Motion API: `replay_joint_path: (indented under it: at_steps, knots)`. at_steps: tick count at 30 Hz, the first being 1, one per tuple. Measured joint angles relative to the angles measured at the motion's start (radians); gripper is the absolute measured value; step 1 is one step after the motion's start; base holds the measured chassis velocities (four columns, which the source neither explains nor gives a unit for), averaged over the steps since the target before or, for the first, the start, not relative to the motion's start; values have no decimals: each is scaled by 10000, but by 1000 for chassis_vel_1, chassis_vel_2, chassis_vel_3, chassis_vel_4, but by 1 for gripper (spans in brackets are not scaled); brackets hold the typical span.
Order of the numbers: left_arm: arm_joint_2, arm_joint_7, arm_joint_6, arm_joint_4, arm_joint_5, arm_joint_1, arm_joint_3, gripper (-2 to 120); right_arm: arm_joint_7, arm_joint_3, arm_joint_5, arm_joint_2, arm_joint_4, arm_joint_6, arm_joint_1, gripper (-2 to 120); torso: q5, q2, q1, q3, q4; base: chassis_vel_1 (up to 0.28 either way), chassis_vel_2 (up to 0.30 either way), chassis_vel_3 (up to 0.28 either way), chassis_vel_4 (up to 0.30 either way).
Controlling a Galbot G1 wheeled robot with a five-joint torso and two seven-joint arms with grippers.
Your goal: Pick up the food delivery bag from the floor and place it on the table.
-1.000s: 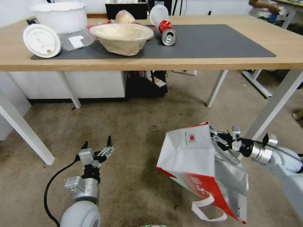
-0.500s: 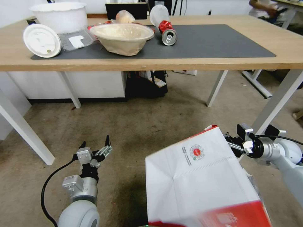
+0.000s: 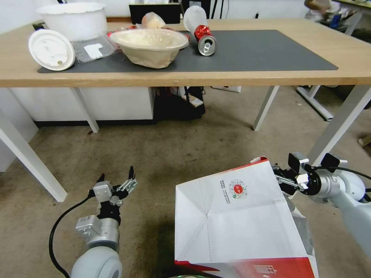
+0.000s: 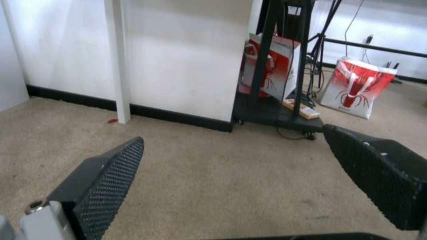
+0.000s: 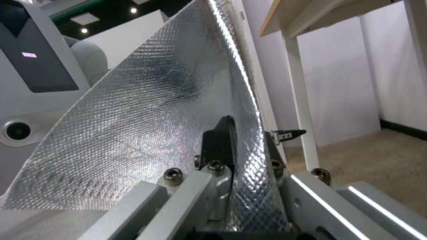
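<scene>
Right tool clamps the foil-lined rim of the food delivery bag; boxy white-and-red paper, off the carpeted floor, below the wood bench. Left tool open, low, idle.

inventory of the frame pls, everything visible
food delivery bag: 1, white and red, foil-lined, held at its rim
table: 1, light wood, white legs
mat: 1, dark grey, on table
white tub: 1, table's far left
round lid: 1, white, leaning at mat's left end
beige bowl: 1, on mat
can: 1, red, lying on mat
floor: brownish carpet
left tool: open, low over floor
right tool: shut on bag rim
</scene>
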Motion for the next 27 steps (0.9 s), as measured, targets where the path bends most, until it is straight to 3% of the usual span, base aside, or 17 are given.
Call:
replay_joint_path:
  at_steps: [15,27]
  knots:
    - [85,-201,-314,-142,-397,16,165,100,99,216,-145,270,382,40,-717,0,0,98,13,55,-2,0,0,0,0]
    - [159,-275,-269,-126,-459,-11,110,100,190,211,-197,283,531,46,-795,0,0,574,25,524,-1,0,0,0,0]
